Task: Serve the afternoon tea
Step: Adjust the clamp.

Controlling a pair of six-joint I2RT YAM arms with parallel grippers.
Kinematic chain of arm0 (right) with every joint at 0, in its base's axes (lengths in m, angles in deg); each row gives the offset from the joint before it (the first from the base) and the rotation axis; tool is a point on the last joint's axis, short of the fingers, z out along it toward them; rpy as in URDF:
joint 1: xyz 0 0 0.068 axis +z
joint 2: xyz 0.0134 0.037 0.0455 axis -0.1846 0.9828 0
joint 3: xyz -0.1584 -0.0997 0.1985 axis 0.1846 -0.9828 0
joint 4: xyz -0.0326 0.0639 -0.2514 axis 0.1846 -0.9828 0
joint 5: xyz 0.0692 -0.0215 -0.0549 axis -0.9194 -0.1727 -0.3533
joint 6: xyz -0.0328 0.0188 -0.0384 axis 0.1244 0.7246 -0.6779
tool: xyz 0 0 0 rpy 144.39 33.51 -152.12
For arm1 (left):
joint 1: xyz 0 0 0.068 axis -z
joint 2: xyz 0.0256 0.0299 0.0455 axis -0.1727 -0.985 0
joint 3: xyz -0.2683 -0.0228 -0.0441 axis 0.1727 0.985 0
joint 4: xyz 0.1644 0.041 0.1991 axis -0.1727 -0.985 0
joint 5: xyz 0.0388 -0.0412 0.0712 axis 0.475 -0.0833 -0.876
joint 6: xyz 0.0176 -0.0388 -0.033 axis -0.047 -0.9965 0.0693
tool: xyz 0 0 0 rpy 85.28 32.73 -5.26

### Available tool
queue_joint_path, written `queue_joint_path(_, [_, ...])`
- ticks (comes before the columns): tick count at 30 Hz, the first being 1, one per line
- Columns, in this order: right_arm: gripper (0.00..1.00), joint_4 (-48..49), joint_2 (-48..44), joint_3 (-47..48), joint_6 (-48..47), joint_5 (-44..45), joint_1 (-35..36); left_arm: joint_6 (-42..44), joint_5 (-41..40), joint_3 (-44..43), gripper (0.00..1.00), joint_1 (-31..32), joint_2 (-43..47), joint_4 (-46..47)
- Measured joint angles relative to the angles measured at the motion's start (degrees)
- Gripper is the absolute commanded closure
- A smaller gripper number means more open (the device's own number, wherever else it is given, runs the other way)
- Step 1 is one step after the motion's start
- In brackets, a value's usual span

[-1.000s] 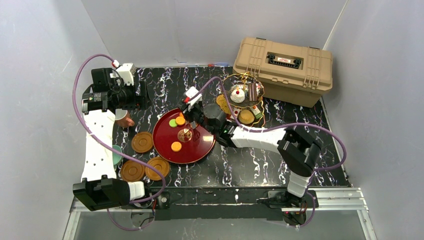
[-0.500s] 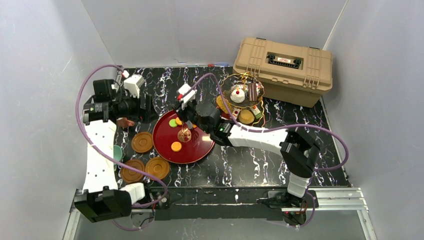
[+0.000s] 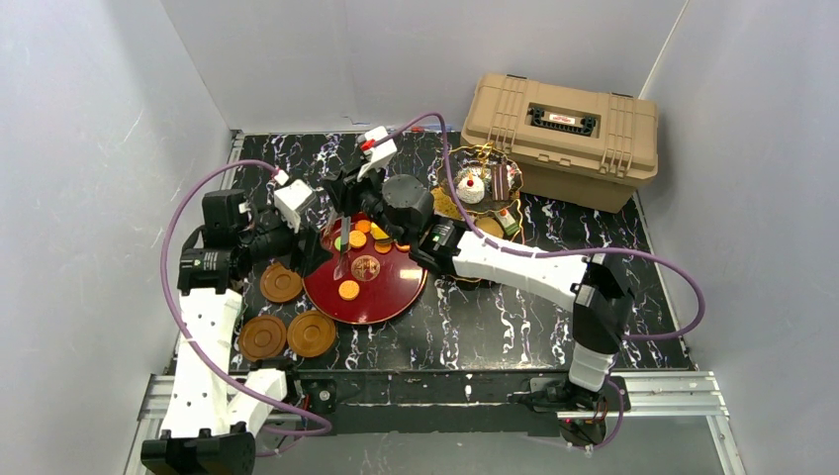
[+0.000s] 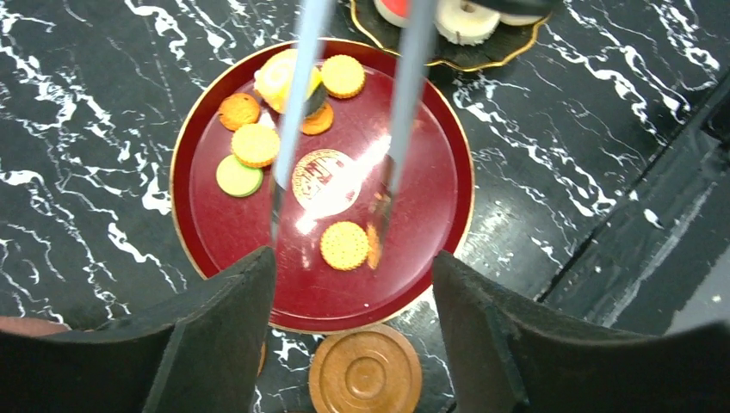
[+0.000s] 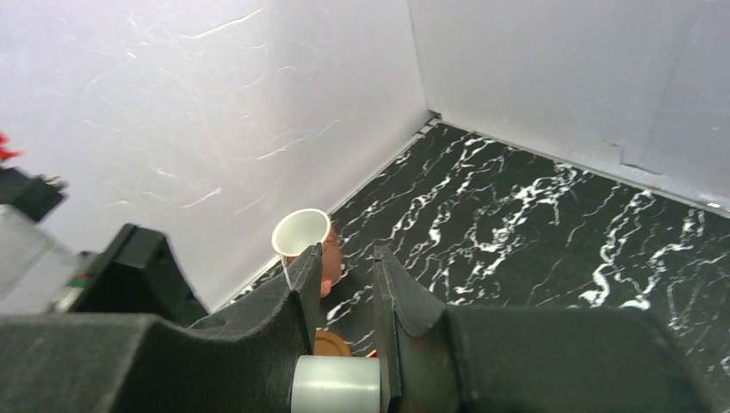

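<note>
Several orange cookies [image 4: 344, 245], a green one [image 4: 238, 175] and a yellow roll cake [image 4: 275, 77] lie on the red tray [image 3: 386, 292]. My right gripper [image 3: 339, 203] is shut on the metal tongs [image 4: 405, 103], which hang open above the tray; the right wrist view shows the fingertips [image 5: 379, 267] clamped on their grey end [image 5: 336, 383]. My left gripper [image 4: 353, 258] is open and empty at the tray's left edge, above a brown saucer [image 4: 366, 374]. The dark three-tier stand [image 3: 482, 193] holds cakes at the back right. The pinkish cup [image 5: 303, 245] stands by the left wall. The teal cup is hidden.
The tan case [image 3: 564, 139] stands at the back right, behind the stand. Three brown saucers [image 3: 282, 282] [image 3: 262, 336] [image 3: 312, 332] lie left of and in front of the tray. Walls close the left, back and right sides.
My left gripper has swung right from the pinkish cup to the tray's left edge. My right gripper has lifted the tongs and moved back and left over the tray.
</note>
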Motion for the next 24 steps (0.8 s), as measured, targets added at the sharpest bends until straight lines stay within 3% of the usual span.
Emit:
queue_joint_path(9, [0.96,-3.5,-1.7,0.5,6.4,-1.6,1.1,0.6,-3.8,0.0,0.37,0.1,-0.4,5.9])
queue_joint_path(12, [0.96,-3.5,-2.0,0.5,8.6,-2.4,1.0,1.4,-1.2,0.0,0.46,0.1,-0.2,5.3])
queue_joint_path(18, [0.92,-3.5,-2.1,0.5,11.9,-3.8,1.0,2.5,5.7,0.0,0.74,0.1,-1.0,1.9])
queue_joint_path(20, [0.84,-3.8,-2.4,0.5,12.5,-4.2,1.0,2.6,7.1,0.0,0.88,0.1,-0.9,1.2])
queue_joint_path(22, [0.66,-4.0,-3.0,0.5,13.0,-4.3,1.0,2.5,8.5,0.0,0.99,0.2,-0.8,0.7])
queue_joint_path(24, [0.56,-4.7,-3.7,0.5,13.0,-4.3,1.0,1.9,9.3,-0.3,1.00,0.1,-0.7,0.5])
